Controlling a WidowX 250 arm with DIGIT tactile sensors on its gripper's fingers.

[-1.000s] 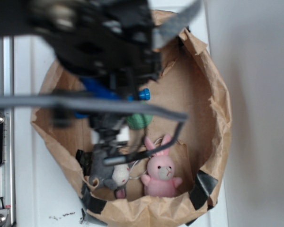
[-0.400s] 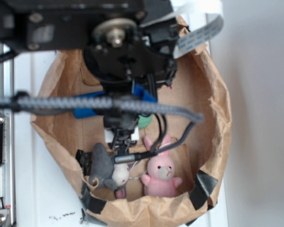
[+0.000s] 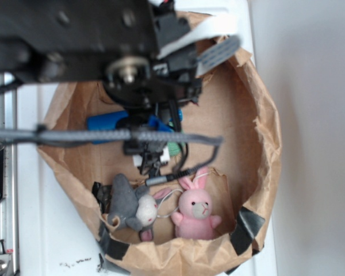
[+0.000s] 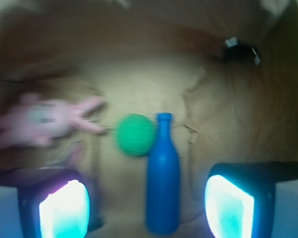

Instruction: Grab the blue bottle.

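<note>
The exterior view looks straight down from above, close to the arm [image 3: 103, 52], into the bag [image 3: 259, 132] on the bench [image 3: 40, 241]. The wrist view sits low behind the pincer [image 4: 146, 203], facing the bag floor. Both share the bottle [image 4: 163, 178], ball [image 4: 134, 134] and pink bunny [image 3: 196, 210].

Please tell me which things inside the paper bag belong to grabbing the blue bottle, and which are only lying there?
Belong to the job:
- blue bottle, lying on the bag floor between the open fingers
- gripper, above the bottle, not touching it

Only lying about:
- green ball, beside the bottle's neck
- pink bunny
- grey plush toy
- paper bag holding them all
</note>
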